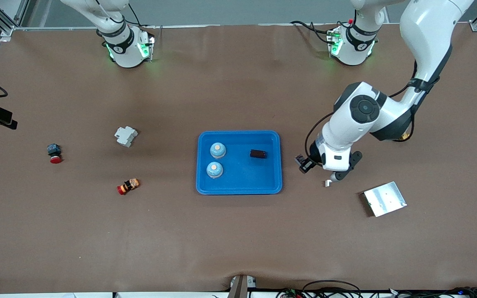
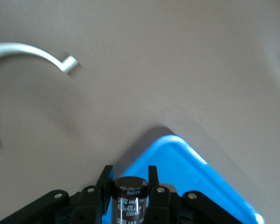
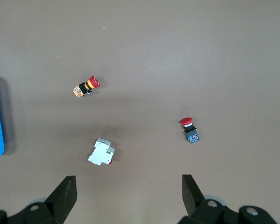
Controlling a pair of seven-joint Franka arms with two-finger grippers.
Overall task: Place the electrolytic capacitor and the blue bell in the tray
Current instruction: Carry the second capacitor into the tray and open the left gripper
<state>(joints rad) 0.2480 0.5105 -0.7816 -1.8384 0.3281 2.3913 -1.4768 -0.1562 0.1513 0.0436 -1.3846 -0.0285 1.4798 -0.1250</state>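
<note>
The bright-blue tray [image 1: 238,190] lies mid-table. In it are two blue bells [image 1: 218,150] [image 1: 214,169] and a dark electrolytic capacitor [image 1: 258,154]. My left gripper [image 1: 303,162] hangs over the bare table just off the tray's edge toward the left arm's end. In the left wrist view this gripper [image 2: 127,170] is shut on another dark brown electrolytic capacitor [image 2: 128,198], with a corner of the tray [image 2: 196,172] under it. My right gripper [image 3: 128,186] is open and empty, high over the right arm's end of the table. It is at the left edge of the front view.
A flat silver plate [image 1: 384,198] lies toward the left arm's end, with a small silver bracket [image 1: 328,182] under the left hand. Toward the right arm's end lie a white breaker [image 1: 126,136], a red push button [image 1: 54,153] and a red-yellow button [image 1: 128,186].
</note>
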